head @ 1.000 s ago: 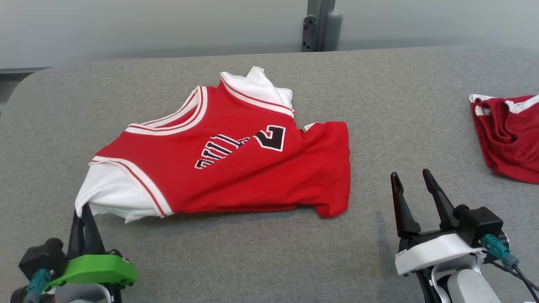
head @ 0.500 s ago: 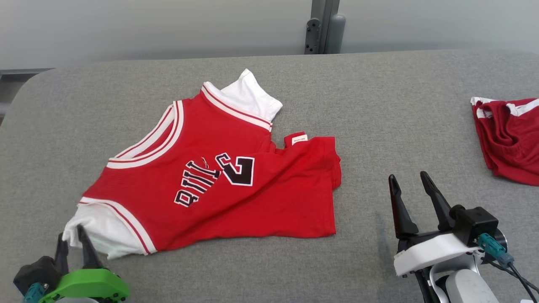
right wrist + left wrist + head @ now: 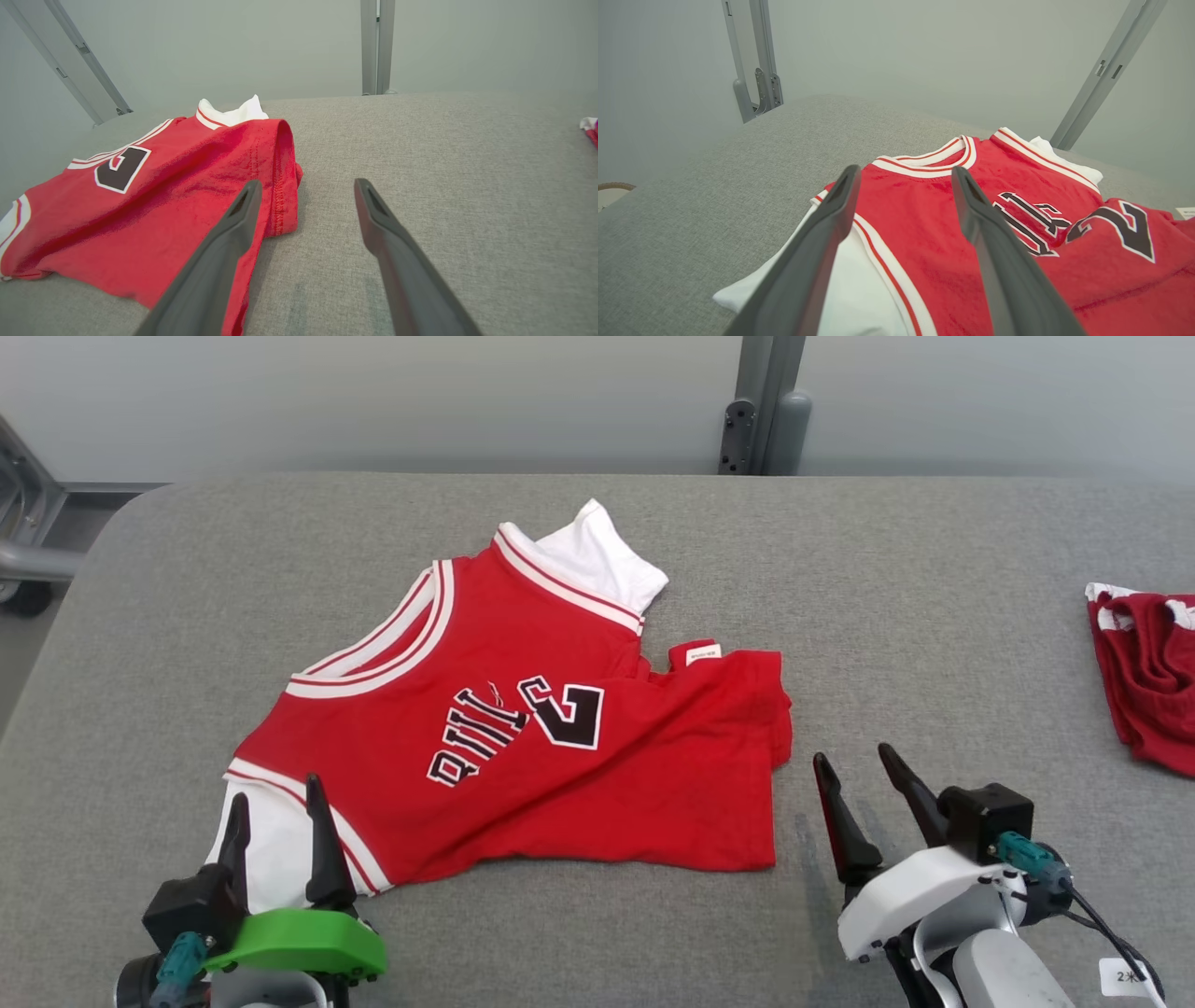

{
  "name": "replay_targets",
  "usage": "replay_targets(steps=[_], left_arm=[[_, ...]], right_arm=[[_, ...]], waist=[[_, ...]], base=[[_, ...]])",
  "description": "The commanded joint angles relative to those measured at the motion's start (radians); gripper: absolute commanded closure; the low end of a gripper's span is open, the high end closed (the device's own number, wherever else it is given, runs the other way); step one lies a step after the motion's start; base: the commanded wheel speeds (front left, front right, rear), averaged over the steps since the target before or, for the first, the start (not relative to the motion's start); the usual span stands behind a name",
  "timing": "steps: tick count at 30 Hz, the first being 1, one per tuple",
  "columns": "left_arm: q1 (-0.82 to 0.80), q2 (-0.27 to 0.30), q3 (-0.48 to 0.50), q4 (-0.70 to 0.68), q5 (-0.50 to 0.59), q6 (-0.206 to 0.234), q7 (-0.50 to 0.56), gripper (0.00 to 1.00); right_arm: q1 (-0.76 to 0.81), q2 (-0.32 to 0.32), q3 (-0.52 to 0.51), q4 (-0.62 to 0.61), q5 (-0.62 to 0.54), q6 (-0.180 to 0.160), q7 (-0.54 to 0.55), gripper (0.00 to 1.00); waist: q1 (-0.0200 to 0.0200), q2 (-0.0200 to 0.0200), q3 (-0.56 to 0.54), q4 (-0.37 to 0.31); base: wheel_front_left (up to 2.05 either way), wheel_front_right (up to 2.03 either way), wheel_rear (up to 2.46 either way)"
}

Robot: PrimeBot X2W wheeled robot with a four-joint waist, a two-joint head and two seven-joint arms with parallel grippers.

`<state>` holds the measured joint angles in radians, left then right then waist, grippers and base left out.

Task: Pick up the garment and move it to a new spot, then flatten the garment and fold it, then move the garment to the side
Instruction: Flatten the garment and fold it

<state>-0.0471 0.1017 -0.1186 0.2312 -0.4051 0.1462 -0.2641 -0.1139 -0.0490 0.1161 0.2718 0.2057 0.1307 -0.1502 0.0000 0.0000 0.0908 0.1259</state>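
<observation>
My left gripper (image 3: 277, 789) has its two fingers spread wide with nothing between them. Under the gap lies the white sleeve (image 3: 274, 847) of the red basketball jersey (image 3: 653, 775). I cannot tell whether my tips touch the cloth. Ahead of these fingers and off to their right, the jersey lies partly folded and rumpled on the grey fabric table (image 3: 934, 616), with its striped collar just beyond my tips and the black lettering and number further right.

My right gripper (image 3: 852, 753) is just as wide open and just as empty. It is over bare table, with the jersey's hem just beside its left finger. Past that hem, a small white label (image 3: 704, 654) pokes up from the jersey's far edge. Well off to the right of these fingers, near the table's edge, sits a second crumpled red garment (image 3: 1144, 681). Straight beyond, behind the table, stands a grey metal post (image 3: 766, 406).
</observation>
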Motion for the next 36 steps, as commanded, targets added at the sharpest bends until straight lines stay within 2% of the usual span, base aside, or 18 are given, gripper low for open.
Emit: replay_targets(steps=[1, 6, 14, 15, 17, 18, 28, 36], left_arm=[[0.011, -0.007, -0.007, -0.005, 0.013, -0.005, 0.000, 0.00], [0.016, -0.026, -0.041, -0.010, 0.021, -0.018, 0.000, 0.00], [-0.005, -0.041, -0.068, -0.010, 0.032, -0.022, 0.000, 0.00], [-0.009, -0.042, -0.070, -0.008, 0.032, -0.022, 0.000, 0.00], [-0.013, -0.044, -0.072, -0.009, 0.031, -0.021, 0.000, 0.00], [-0.013, -0.045, -0.073, -0.010, 0.030, -0.021, 0.000, 0.00], [-0.009, -0.051, -0.103, -0.005, 0.022, -0.024, 0.000, 0.00], [0.007, -0.051, -0.115, -0.009, 0.012, -0.008, 0.000, 0.00]], right_arm=[[-0.016, -0.003, 0.016, 0.021, 0.017, 0.000, 0.008, 0.00], [-0.060, -0.003, 0.069, 0.121, 0.059, 0.000, 0.033, 0.00], [-0.206, -0.003, 0.068, 0.345, 0.048, 0.000, 0.083, 0.00], [-0.225, -0.003, 0.068, 0.369, 0.049, 0.000, 0.085, 0.37], [-0.259, -0.009, 0.063, 0.402, 0.057, 0.000, 0.081, 0.90], [-0.275, -0.016, 0.063, 0.413, 0.062, 0.000, 0.079, 1.00], [-0.447, -0.125, 0.025, 0.436, 0.065, 0.000, 0.053, 1.00], [-0.537, -0.165, -0.022, 0.427, 0.038, 0.000, -0.006, 1.00]], waist=[[0.0000, 0.0000, -0.002, 0.031], [0.0000, 0.0000, 0.019, 0.074], [0.0000, 0.0000, 0.051, 0.138], [0.0000, 0.0000, 0.054, 0.148], [0.0000, 0.0000, 0.062, 0.165], [0.0000, 0.0000, 0.066, 0.173], [0.0000, 0.0000, 0.083, 0.239], [0.0000, 0.0000, 0.081, 0.231]], base=[[0.00, 0.00, 0.00], [0.00, 0.00, 0.00], [0.00, 0.00, 0.00], [0.00, 0.00, 0.00], [0.00, 0.00, 0.00], [0.00, 0.00, 0.00], [0.00, 0.00, 0.00], [0.00, 0.00, 0.00]])
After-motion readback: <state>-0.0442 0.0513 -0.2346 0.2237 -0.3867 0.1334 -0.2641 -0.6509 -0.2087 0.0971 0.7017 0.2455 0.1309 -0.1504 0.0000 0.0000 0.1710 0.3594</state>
